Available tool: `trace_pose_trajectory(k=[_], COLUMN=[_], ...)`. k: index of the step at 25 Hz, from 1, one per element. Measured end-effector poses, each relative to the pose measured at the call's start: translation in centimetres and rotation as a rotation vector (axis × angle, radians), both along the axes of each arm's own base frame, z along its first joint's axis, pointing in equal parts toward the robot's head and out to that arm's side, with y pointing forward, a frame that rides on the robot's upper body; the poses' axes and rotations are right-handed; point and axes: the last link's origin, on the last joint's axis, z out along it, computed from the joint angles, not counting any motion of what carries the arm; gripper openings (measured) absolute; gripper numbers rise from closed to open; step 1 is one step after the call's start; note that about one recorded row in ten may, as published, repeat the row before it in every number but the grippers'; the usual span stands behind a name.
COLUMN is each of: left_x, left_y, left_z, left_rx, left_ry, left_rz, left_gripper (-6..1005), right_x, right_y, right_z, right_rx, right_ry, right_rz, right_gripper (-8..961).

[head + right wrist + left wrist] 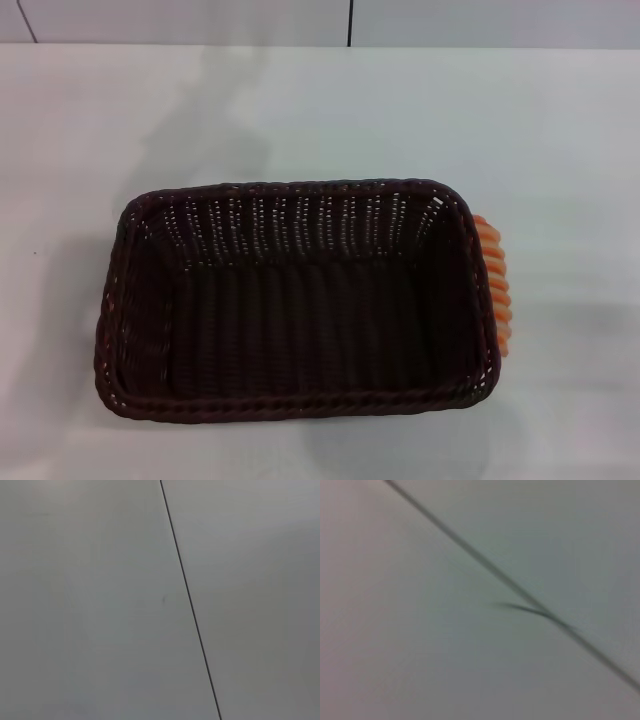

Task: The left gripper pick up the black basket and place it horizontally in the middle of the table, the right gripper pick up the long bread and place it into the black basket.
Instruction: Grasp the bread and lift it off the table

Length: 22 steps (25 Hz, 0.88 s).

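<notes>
The black basket [296, 300] stands upright on the white table [320, 110] in the head view, lying crosswise near the middle, and it is empty. The long bread [496, 283], orange and cream striped, lies on the table just outside the basket's right end wall, mostly hidden behind it. Neither the left gripper nor the right gripper shows in any view. Both wrist views show only a plain pale surface crossed by a thin dark seam [190, 600].
The table's far edge [320, 46] meets a pale wall with a dark vertical seam [350, 22]. Bare white tabletop lies around the basket on the left, right and far sides.
</notes>
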Motion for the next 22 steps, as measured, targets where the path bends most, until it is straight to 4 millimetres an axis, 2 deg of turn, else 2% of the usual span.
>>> trace_pose_trajectory(k=[2, 3, 6, 7, 8, 9, 10, 11, 12, 13, 14, 16, 18, 22], left_x=[-0.5, -1.5, -3.2, -3.2, -4.2, -6.7, -7.6, -7.6, -10.1, -11.0, -12.8, -15.6, -17.2, -19.1], left_y=[-0.7, -1.6, -3.6, -3.6, -4.7, -6.2, -6.6, -6.6, -6.8, -6.9, -6.9, -7.1, -7.3, -7.4], left_z=[-0.2, -0.1, 1.1, 1.1, 1.7, 2.2, 2.4, 2.4, 2.5, 2.5, 2.4, 1.8, 1.0, -0.3], left_rx=[0.089, 0.211, 0.375, 0.375, 0.415, 0.383, 0.360, 0.360, 0.301, 0.286, 0.263, 0.241, 0.230, 0.209], left_ry=[-0.033, -0.086, -0.219, -0.219, -0.308, -0.509, -0.572, -0.572, -0.681, -0.708, -0.762, -0.807, -0.803, -0.777], left_rz=[-0.025, -0.059, -0.135, -0.135, -0.185, -0.241, -0.257, -0.257, -0.240, -0.229, -0.193, -0.117, -0.059, 0.026], left_gripper=[695, 703, 728, 736, 745, 753, 761, 769, 778, 786, 786, 787, 788, 790], right_x=[0.0, 0.0, -0.3, -0.3, -0.3, -0.4, -0.4, -0.6, -0.7, -0.9, -1.1, -1.4, -1.6, -2.1], right_y=[0.0, 0.0, 0.0, 0.0, -0.1, -0.1, -0.1, -0.1, -0.1, -0.2, -0.2, -0.4, -0.4, -0.4], right_z=[0.0, -0.1, -0.5, -0.5, -0.6, -0.7, -0.9, -1.1, -1.4, -1.8, -2.2, -3.1, -3.9, -5.7], right_rx=[-0.002, -0.007, -0.040, -0.040, -0.047, -0.056, -0.068, -0.084, -0.104, -0.129, -0.155, -0.214, -0.272, -0.388], right_ry=[-0.001, -0.002, -0.010, -0.010, -0.015, -0.018, -0.023, -0.026, -0.029, -0.032, -0.035, -0.042, -0.049, -0.062], right_rz=[0.001, 0.003, 0.024, 0.024, 0.028, 0.033, 0.039, 0.047, 0.058, 0.071, 0.085, 0.107, 0.122, 0.146], right_gripper=[815, 815, 815, 815, 815, 815, 815, 815, 815, 815, 815, 814, 814, 814])
